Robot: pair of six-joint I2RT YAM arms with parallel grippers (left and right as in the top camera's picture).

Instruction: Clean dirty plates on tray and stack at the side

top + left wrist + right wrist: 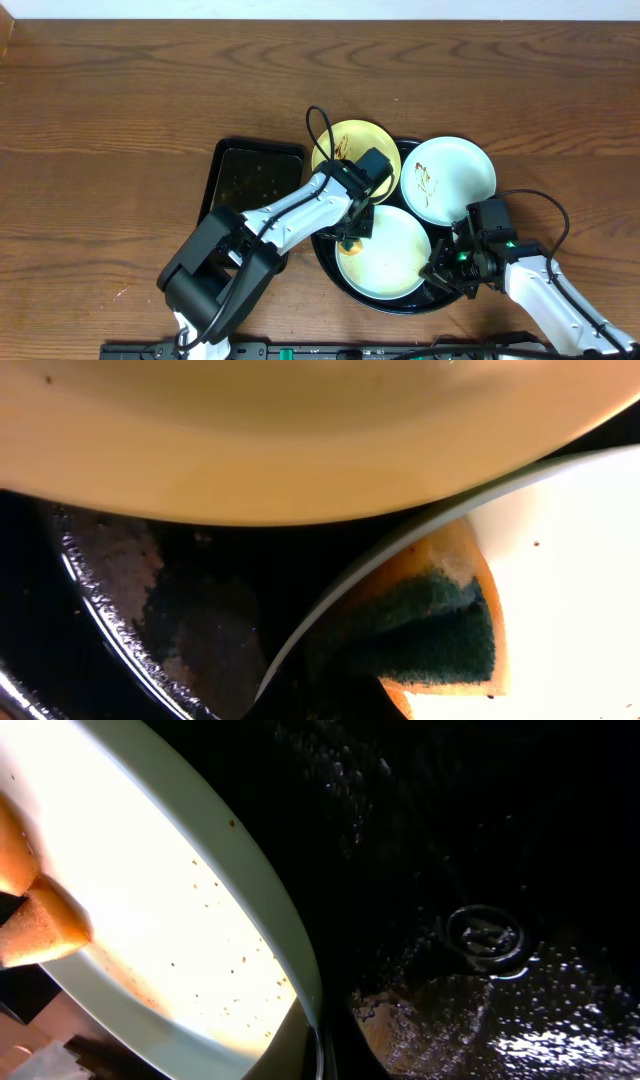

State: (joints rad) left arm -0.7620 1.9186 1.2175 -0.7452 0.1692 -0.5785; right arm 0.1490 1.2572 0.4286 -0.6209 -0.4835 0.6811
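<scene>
The left jaws squeeze a sponge (430,630) on the front plate (395,255) in the tray (450,840). The right jaws sit by its rim; I cannot tell their grip.

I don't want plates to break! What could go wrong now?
The sponge sits at the edge of the front plate, so a hard push could shove it into the yellow plate. The smeared mint plate seems to reach past the rim of the round tray, so a bump might tip it.
</scene>
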